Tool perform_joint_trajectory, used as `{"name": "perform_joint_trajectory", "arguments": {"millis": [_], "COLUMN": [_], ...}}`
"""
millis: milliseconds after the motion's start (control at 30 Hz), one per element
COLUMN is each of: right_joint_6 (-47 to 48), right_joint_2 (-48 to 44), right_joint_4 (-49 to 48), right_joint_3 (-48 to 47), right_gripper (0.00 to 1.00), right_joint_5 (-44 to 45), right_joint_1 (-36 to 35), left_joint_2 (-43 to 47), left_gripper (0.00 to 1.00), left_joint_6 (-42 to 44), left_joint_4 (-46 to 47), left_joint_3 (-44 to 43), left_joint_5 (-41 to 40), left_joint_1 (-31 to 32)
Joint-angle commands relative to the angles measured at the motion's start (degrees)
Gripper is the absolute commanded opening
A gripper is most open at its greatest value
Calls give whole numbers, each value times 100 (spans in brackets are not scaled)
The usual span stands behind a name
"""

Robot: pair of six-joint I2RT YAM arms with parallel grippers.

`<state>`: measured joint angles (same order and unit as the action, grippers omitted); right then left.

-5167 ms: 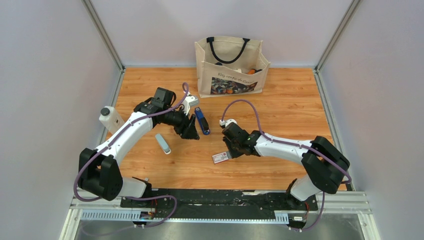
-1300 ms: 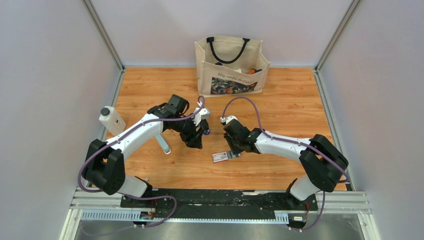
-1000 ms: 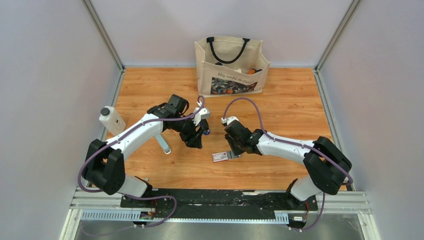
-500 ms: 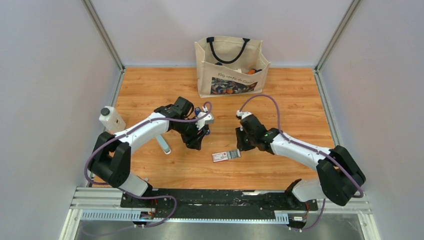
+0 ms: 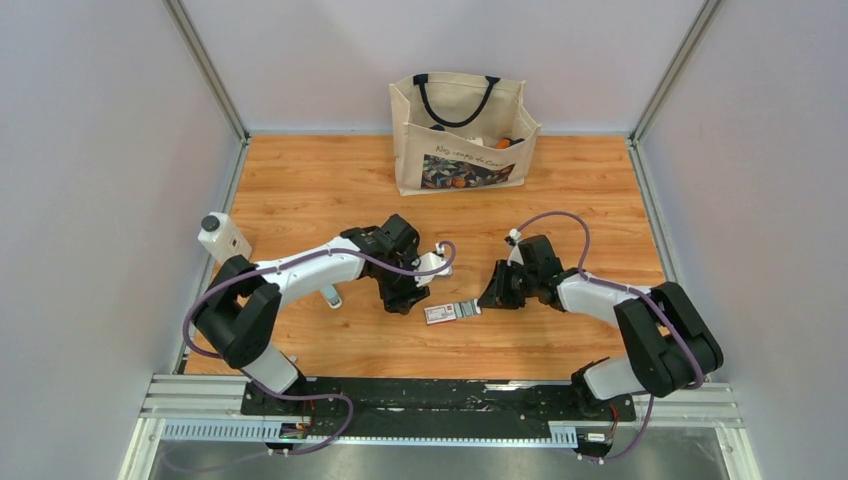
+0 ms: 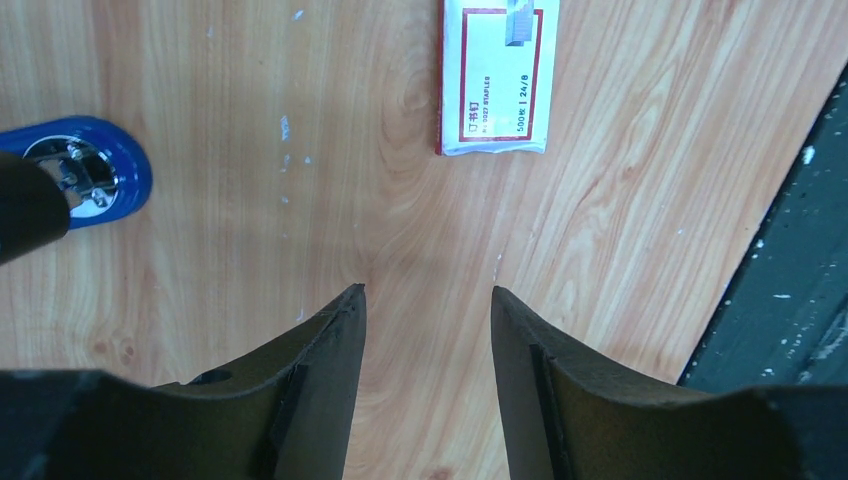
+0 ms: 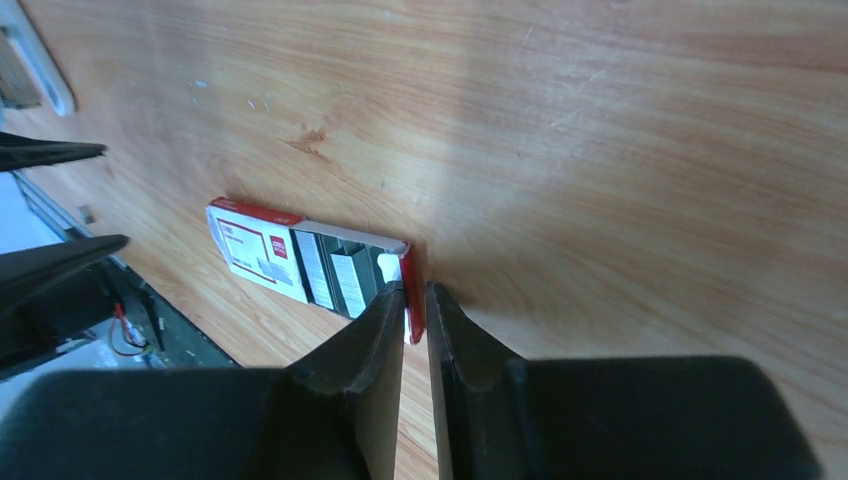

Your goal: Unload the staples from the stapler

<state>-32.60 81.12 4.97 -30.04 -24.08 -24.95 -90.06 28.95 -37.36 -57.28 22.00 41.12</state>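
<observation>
The stapler lies left of the box, only its blue nose showing, so its axis is unclear. Nearer it is the left gripper, open and empty; the right gripper pinches the box's red end.

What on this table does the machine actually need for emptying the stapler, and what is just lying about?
Part of the job:
- blue stapler
- staple box, its tray end pinched by the right end effector
- staples, lying in that open tray

Just lying about:
- tote bag
- white bottle
- pale grey stick-like tool
</observation>
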Motion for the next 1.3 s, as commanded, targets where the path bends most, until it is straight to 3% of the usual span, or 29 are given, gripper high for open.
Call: {"name": "perform_joint_trajectory", "arguments": {"millis": [0,400,800,1267], "right_joint_6": [-317,-633,-1020,-1415], "right_joint_2": [123,167,202,589], "right_joint_4": [-691,-1244,-1885,-2412], "right_joint_3": [86,481,710,534], "right_gripper": [19,15,14,14], "right_joint_5": [-475,-651,-783,-537], "right_joint_1": [131,192,148,-669], "left_joint_2": [-301,-1171,-1374,-1418], "left_gripper": [57,55,55,55], "left_joint_6": [146,14,5,-56], "left_joint_4": [80,-157,-175,-87], "left_joint_3": [-214,-916,-952,-970], "left_joint_5": [-599,-1303,-1075,-1066], "left_joint_1": [290,818,1029,1029]}}
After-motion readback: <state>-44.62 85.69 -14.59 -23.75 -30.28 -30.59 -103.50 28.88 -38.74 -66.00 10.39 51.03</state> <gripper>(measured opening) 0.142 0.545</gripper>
